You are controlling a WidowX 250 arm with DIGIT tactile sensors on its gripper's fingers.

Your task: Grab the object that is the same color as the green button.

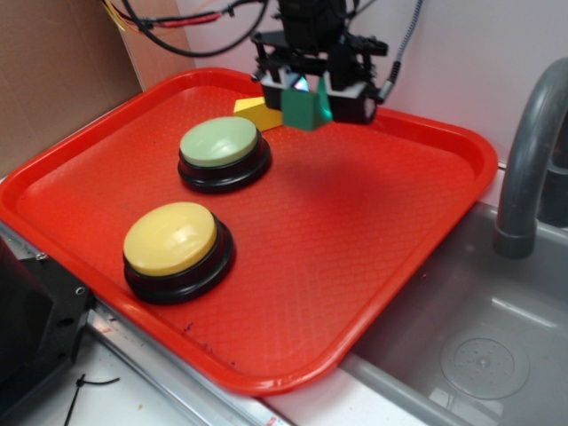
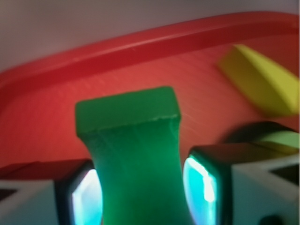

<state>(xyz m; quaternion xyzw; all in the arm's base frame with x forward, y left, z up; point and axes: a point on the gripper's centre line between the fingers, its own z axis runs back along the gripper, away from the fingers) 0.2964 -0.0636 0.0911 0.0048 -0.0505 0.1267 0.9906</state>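
At the top centre of the exterior frame our hand (image 1: 309, 89) grips the green block (image 1: 308, 107), its long axis running out between our fingers (image 2: 202, 180).

Textured red plastic tray (image 1: 373, 257); glossy smooth domes on green button (image 1: 219, 142) and yellow button (image 1: 170, 238); matt layered green block (image 2: 136, 154)
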